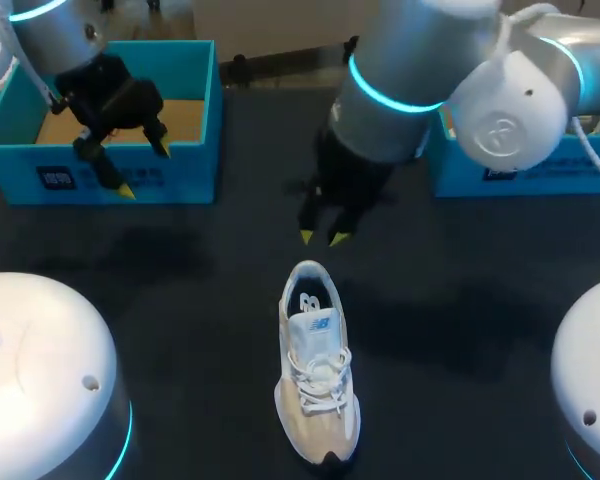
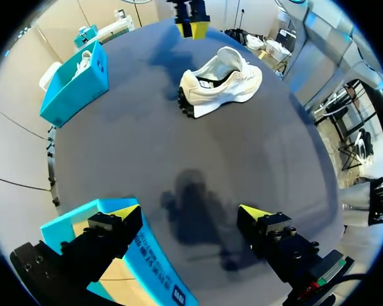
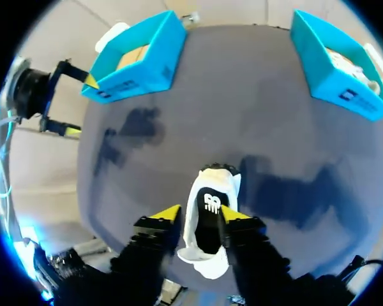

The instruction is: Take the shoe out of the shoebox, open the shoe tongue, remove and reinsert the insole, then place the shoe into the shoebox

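Currently the white lace-up sneaker [image 1: 317, 365] is standing on the dark bench [image 1: 200, 300]; the right hand [image 1: 322, 238], open and empty, is hovering by its heel, likely the firmest grip on soft uppers.

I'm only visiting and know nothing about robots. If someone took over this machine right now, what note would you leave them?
Left hand: open, empty, over the front wall of the left shoebox, which holds nothing.
Right hand: open, just above the heel of the shoe, not gripping it.
Shoe: upright on the table, between the arms.
Done: shoe is out of the box.
Left: probably tongue, insole, then reboxing. An insole sits inside; whether it has been out, I cannot tell.
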Tool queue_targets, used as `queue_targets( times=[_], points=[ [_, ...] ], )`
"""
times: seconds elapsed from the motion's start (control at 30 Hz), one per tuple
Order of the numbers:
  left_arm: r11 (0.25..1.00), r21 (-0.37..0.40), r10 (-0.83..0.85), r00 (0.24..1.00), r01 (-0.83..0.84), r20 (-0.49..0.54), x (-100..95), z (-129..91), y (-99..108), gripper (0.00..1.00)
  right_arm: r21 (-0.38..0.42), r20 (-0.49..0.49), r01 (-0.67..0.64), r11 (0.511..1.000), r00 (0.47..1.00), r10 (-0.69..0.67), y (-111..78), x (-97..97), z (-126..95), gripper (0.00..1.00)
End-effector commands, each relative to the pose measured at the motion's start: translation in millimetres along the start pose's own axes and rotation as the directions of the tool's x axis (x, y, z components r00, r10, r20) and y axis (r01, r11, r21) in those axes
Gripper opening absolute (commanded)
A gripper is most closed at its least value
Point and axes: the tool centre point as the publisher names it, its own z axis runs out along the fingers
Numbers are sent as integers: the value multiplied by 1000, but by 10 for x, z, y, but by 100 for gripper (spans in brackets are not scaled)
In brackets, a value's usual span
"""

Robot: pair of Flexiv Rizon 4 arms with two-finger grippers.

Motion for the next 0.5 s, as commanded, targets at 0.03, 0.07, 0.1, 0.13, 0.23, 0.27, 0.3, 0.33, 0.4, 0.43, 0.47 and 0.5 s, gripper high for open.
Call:
queue_targets(
  times=[0.03,0.07,0.1,0.13,0.23,0.27,0.3,0.33,0.4,0.43,0.47,0.5],
  points=[
    [1000,1,1,1000,-1,-16,-57,-34,16,100,26,135,-88,996,987,84,8,83,158,0],
    [1000,1,1,1000,-1,-16,-57,-34,16,100,26,135,-88,996,987,84,8,83,158,0],
    [1000,1,1,1000,-1,-16,-57,-34,16,100,26,135,-88,996,987,84,8,83,158,0],
    [1000,1,1,1000,-1,-16,-57,-34,16,100,26,135,-88,996,987,84,8,83,158,0],
    [1000,1,1,1000,-1,-16,-57,-34,16,100,26,135,-88,996,987,84,8,83,158,0],
    [1000,1,1,1000,-1,-16,-57,-34,16,100,26,135,-88,996,987,84,8,83,158,0],
    [1000,1,1,1000,-1,-16,-57,-34,16,100,26,135,-88,996,987,84,8,83,158,0],
    [1000,1,1,1000,-1,-16,-57,-34,16,100,26,135,-88,996,987,84,8,83,158,0],
    [1000,1,1,1000,-1,-16,-57,-34,16,100,26,135,-88,996,987,84,8,83,158,0],
    [1000,1,1,1000,-1,-16,-57,-34,16,100,15,143,-103,995,985,100,0,89,192,0],
    [1000,1,1,1000,-1,-16,-57,-34,16,100,-5,149,-102,995,984,101,-22,96,217,0],
    [1000,1,1,1000,-1,-16,-57,-34,16,100,-19,157,-112,994,981,114,-53,99,256,0]
  ],
)
